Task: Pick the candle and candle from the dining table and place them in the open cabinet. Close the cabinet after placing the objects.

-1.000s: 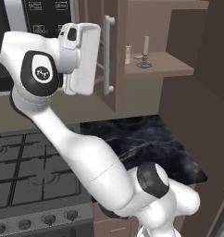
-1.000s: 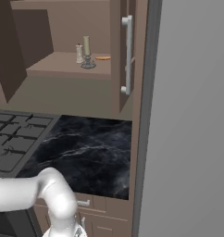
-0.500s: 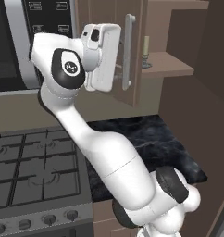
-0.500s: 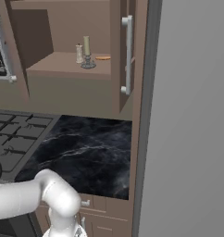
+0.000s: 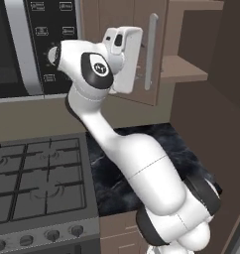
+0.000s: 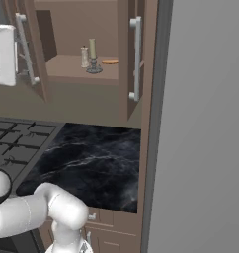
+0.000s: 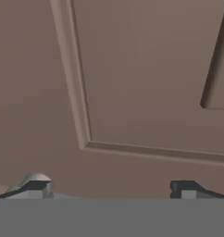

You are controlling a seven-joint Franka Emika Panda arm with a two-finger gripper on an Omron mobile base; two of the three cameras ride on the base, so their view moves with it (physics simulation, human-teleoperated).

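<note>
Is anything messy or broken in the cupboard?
Nothing looks broken or spilled. The slim cream candle on its round grey dish and the short cream stub candle stand upright on the brown wooden cabinet's shelf. Both panelled doors hang open.

Light: even, soft, rendered | Shadows: faint inside the brown wooden wall cabinet [image 6: 77,34] | Glare: none | Focus: slightly soft, hand view coarsest

Two candles stand in the cabinet [image 6: 72,74]: one stick [image 6: 92,49] on a dish and one stub [image 6: 84,57]. The cabinet has two doors, left [image 6: 30,49] and right [image 6: 131,54], each with one bar handle. There is one stove [image 5: 37,178], one microwave [image 5: 28,44] and one marble top [image 6: 92,163].
</note>
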